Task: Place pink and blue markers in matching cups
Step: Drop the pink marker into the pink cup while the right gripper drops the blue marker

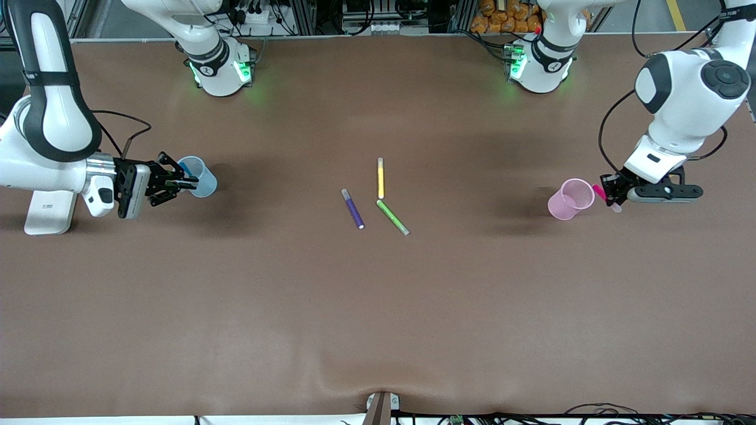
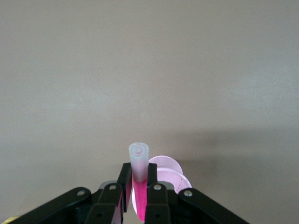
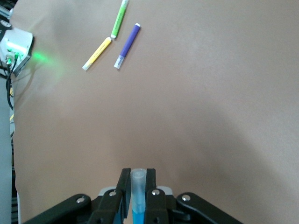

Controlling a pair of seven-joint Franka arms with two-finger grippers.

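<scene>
While both cups (image 1: pixel 570 199) (image 1: pixel 198 176) hold nothing, we list: left pincer (image 1: pixel 612 198) clamps pink marker (image 2: pixel 138 179); right pincer (image 1: pixel 183 180) clamps blue marker (image 3: pixel 138 196).

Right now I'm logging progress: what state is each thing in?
Left tool: shut on magenta-pink felt-tip marker, beside pale pink plastic cup.
Right tool: shut on sky-blue felt-tip marker, at pale blue plastic cup.
Both cups: upright.

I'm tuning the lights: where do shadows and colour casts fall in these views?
Front view: soft shadows on the table beside the blue cup and pink cup; green glow under both bases. Left wrist view: dim band beside the pink cup. Right wrist view: green glare near the yellow pen.
</scene>
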